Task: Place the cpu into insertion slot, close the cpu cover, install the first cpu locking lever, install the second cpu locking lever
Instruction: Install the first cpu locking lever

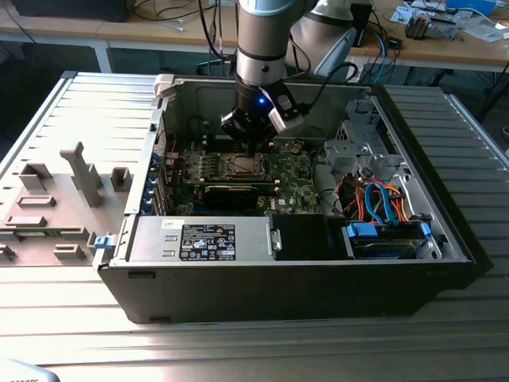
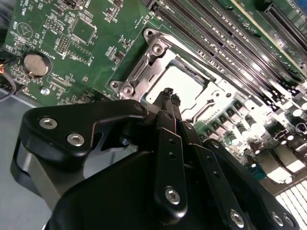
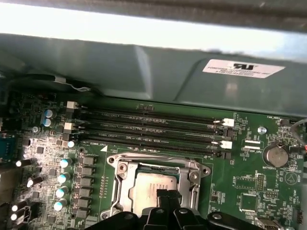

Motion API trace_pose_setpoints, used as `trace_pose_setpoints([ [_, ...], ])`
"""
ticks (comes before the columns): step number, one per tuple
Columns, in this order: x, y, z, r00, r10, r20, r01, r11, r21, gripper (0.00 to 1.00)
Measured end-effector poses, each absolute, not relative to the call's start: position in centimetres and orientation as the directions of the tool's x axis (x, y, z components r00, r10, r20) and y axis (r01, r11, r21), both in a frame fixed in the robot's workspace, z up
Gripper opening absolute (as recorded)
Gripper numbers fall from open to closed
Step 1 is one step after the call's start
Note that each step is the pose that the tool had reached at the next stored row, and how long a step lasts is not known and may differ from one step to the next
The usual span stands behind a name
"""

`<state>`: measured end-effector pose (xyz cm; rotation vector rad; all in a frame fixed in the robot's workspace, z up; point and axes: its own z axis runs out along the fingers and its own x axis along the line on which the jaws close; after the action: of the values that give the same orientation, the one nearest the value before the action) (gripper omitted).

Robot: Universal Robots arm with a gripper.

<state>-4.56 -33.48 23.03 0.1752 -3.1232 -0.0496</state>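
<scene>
CPU, the small flat square chip w/ pale silver metal top [image 3: 152, 189], already sits in the insertion slot, the square socket recess w/ silvery metal rim [image 3: 120, 184], mid green motherboard [image 3: 249, 184]. It lies flat and square to the rim, so placing looks done. In the second wrist view the same chip [image 2: 184, 86] shows bright through the window of the thin silvery frame plate, the cpu cover [image 2: 144, 72]; the plate looks down over the socket rather than standing up, though whether it is fully seated or latched I can't tell.

Black two-finger gripper [image 2: 171, 96] hangs right over the near edge of the chip, fingers [image 2: 166, 103] drawn together to a narrow tip w/ nothing seen between them. Prob. pinched that way to work as a slim pushing point at the socket hardware, not to grasp. Tip looks v. close to the chip's top; touching or just above, can't tell.

In the exterior view the grey robot arm [image 1: 260, 36] comes straight down into the open black PC case [image 1: 302, 282], gripper [image 1: 251, 143] over the socket [image 1: 242, 165], roughly mid-board toward the case's far wall. Long black memory slots [image 3: 153, 127] lie just beyond the socket, clear of the fingers.
</scene>
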Motion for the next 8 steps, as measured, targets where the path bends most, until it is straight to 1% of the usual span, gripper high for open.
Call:
trace_pose_setpoints([
  [8,-4.56,-33.48,24.24,-0.994,-0.112,0.011,-0.112,0.993,0.033,0.11],
])
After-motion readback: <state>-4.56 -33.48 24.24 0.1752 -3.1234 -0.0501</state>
